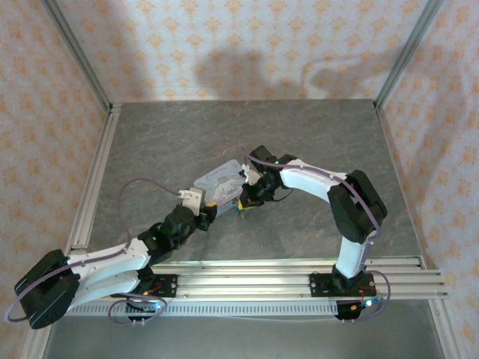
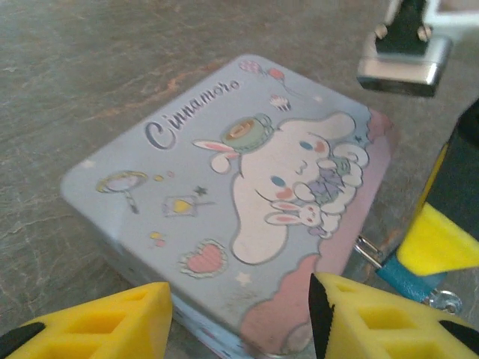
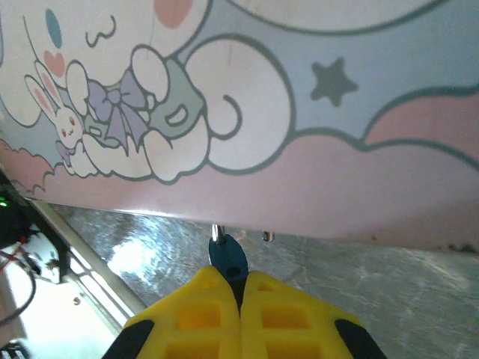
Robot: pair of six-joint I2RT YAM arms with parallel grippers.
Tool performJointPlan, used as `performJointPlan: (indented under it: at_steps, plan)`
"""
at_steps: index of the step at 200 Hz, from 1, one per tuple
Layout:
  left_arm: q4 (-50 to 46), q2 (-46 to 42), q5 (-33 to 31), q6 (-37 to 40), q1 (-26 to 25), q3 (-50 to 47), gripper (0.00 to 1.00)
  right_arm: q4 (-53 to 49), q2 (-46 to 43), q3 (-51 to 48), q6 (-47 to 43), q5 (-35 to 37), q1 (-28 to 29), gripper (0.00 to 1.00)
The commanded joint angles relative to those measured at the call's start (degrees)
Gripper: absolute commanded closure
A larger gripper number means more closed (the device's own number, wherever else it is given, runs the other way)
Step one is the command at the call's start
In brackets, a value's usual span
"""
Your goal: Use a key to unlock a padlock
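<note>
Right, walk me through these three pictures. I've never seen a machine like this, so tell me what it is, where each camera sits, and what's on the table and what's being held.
These are two robot arms bolted at the near edge of a grey table. The overhead picture looks down from above and behind them. The other two pictures come from small cameras on each wrist, so the yellow blocks at the bottom are that arm's own fingers.

On the table lies a pastel tin box with a cartoon dog and "Cinnamoro" lettering. The left tool stands open at the tin's near edge, holding nothing. The right tool is shut on a small dark teal piece whose metal tip reaches the tin's side. It looks like the padlock's body, but I cannot be sure.
</note>
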Motion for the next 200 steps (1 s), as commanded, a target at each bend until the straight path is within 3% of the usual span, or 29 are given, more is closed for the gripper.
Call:
performJointPlan:
  at_steps: [1,66,113,181,200]
  plan:
    - [-4.51,-1.99,2.40,-2.84,0.93,0.15,0.49,-4.86,0.49,2.20,-6.24,5.04,0.10,1.00]
    - [-4.67,3.25,6.15,-3.87,1.07,2.51,0.51,0.25,-0.13,-0.23,-4.51,8.64,0.14,1.00]
    - [-1.56,8.61,10.76,-4.92,1.07,4.72,0.55,3.75,-1.81,-2.74,-8.11,5.22,0.14,1.00]
    - [-0.03,19.08,8.26,-9.85,1.55,8.93,0.55,12.33,-6.18,-7.70,-8.14,0.21,0.14,1.00]
    - [1.04,20.15,8.34,-11.63,2.52,9.26,0.55,10.63,-5.85,-6.12,-2.94,5.15,0.14,1.00]
